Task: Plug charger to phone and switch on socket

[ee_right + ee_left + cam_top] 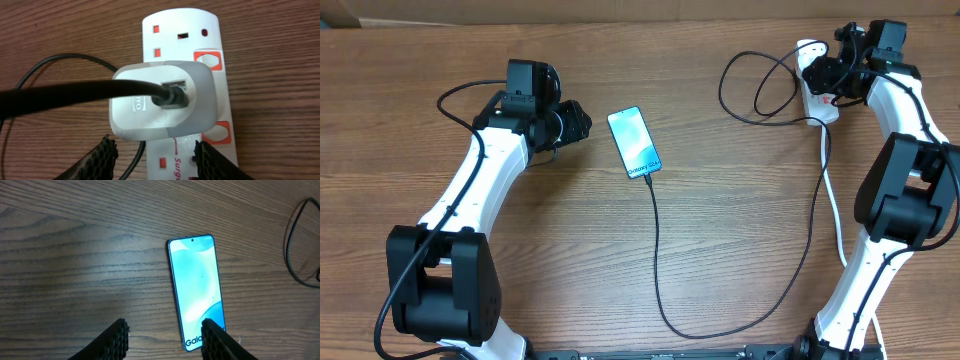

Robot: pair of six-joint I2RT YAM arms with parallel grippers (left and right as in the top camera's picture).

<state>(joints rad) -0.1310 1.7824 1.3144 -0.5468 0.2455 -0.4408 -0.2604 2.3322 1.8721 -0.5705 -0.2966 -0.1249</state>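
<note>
Risks, left side first. The left gripper (164, 330) hung well above the table (740, 230) with the phone (196, 290) just off to one side. One finger (214, 337) overlapped the phone's bottom corner in the wrist view, but it was too high to touch. A sideways move there would pass above the phone without touching it. From overhead the charger (658, 260) ran up to the phone's lower end, but I could not tell whether the tip sat fully home. A half-seated tip would slip out under a light tug. The cable lay in a long slack loop across the table, so a sweeping arm might snag it.

Right side. The white plug adapter (150, 107) sat in the socket (180, 25), its body crowding the red switch (207, 60) beside it. I judged a press could land on the adapter instead, or on the second red switch (220, 132) nearer the fingers. A hard push might also skid the strip.

Claws. On the left, the fingers were partly apart with only bare wood between them, gripping nothing. On the right gripper (156, 152), the fingers were likewise apart over the near end of the socket, holding nothing. I could not confirm contact with the strip.
</note>
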